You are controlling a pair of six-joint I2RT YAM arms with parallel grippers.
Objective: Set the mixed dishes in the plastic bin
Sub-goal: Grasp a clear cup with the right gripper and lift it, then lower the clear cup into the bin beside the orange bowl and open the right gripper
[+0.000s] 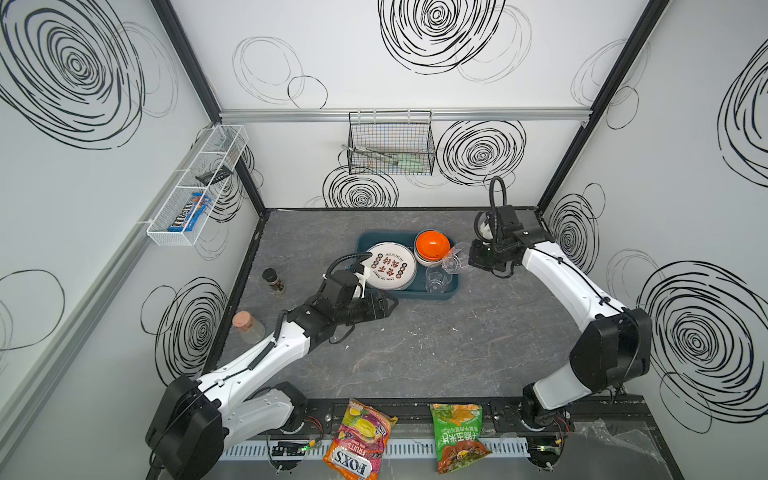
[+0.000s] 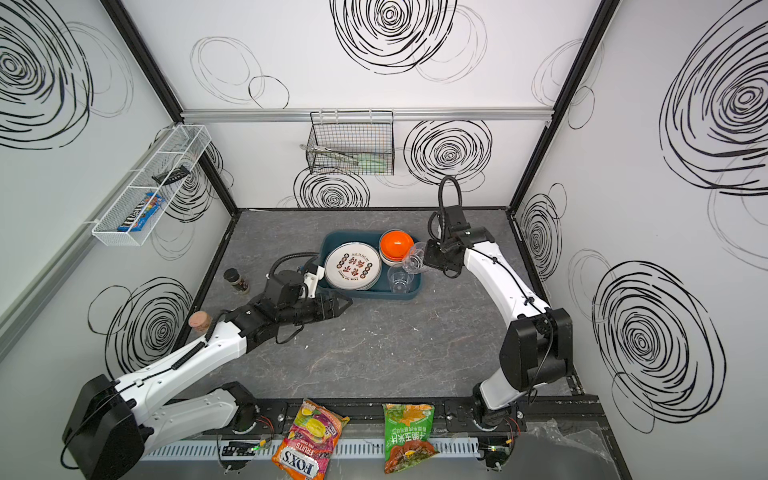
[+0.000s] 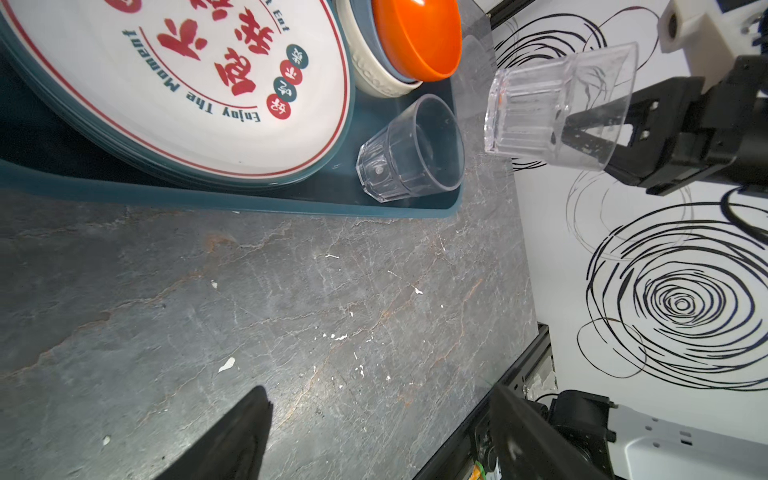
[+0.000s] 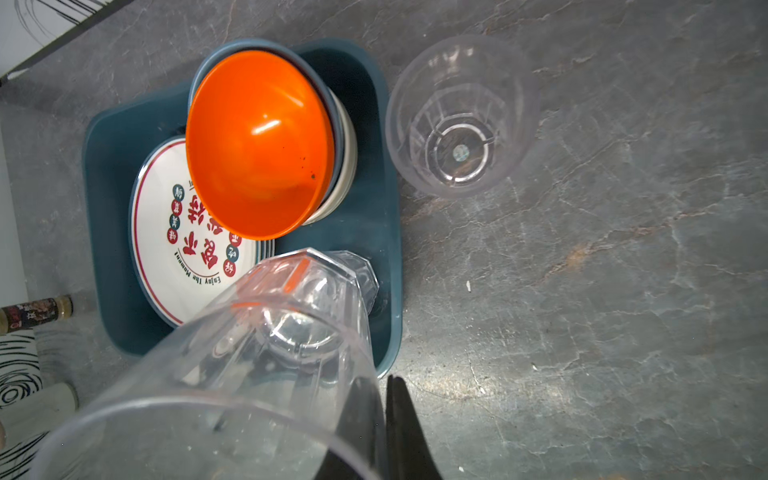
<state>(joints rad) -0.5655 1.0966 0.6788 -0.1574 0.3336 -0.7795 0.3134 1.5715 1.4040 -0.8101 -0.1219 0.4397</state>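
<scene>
Grey marble-look tabletop (image 1: pixel 436 345), scuffed w/ white flecks. Directly on it: teal plastic bin (image 1: pixel 432 294) at centre-rear; clear faceted cup (image 4: pixel 459 116) upright just beside bin's right wall, not touching; dark-capped spice jar (image 1: pixel 273 280) left of bin; cork-topped clear jar (image 1: pixel 248 327) nearer front-left, by the edge. FOX'S candy bag (image 1: pixel 361 440) & green snack bag (image 1: pixel 457 436) lie across black rail (image 1: pixel 415 409) at front edge.

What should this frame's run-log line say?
left gripper: open, empty | right gripper: shut on clear cup, tilted above plastic bin | binned: plates, bowls, second cup | third cup: on table
</scene>
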